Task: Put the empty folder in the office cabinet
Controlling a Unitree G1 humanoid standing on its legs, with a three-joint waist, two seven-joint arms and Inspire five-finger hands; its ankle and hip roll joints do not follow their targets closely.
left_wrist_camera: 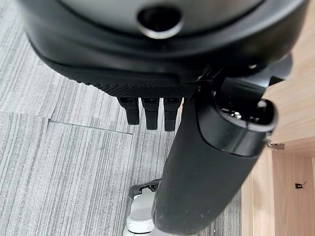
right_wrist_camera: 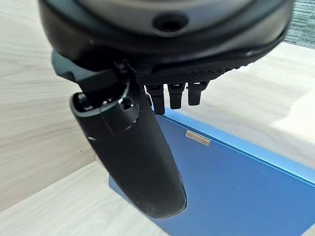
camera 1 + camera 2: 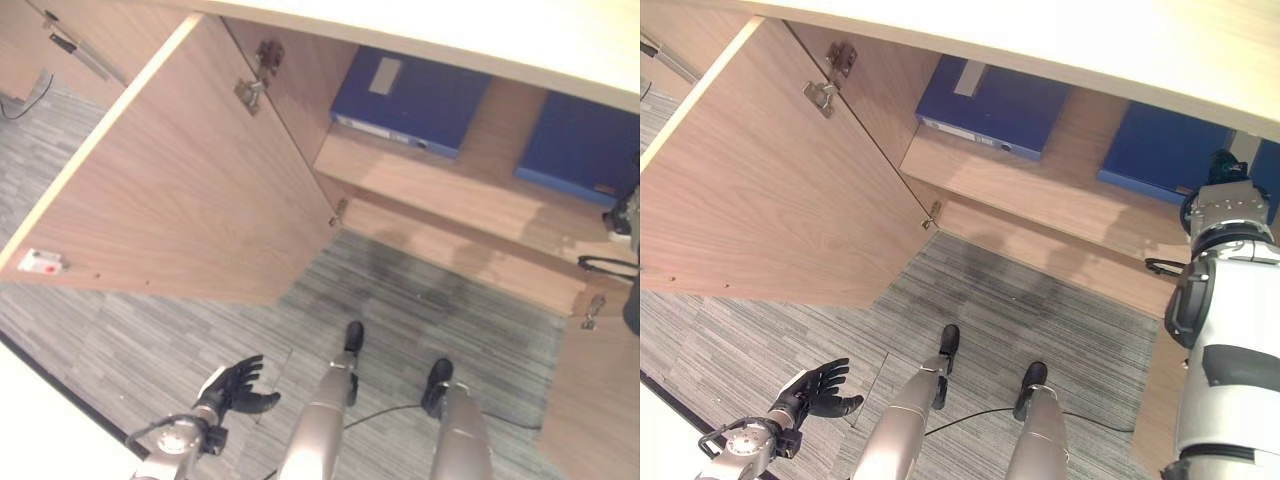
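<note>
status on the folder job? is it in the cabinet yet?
Looks mostly done. Two blue folders lie flat on the cabinet shelf: the left folder and the right folder. The right hand hovers open just above the right folder, holding nothing. The left hand hangs open over the carpet. Left: pulling the right arm out; the cabinet door stands open.

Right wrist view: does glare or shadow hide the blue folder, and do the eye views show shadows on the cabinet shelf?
Right wrist view: the blue folder is evenly lit, partly blocked by the right hand. Left eye view: soft shadows fall on the shelf and the carpet; no glare.
</note>
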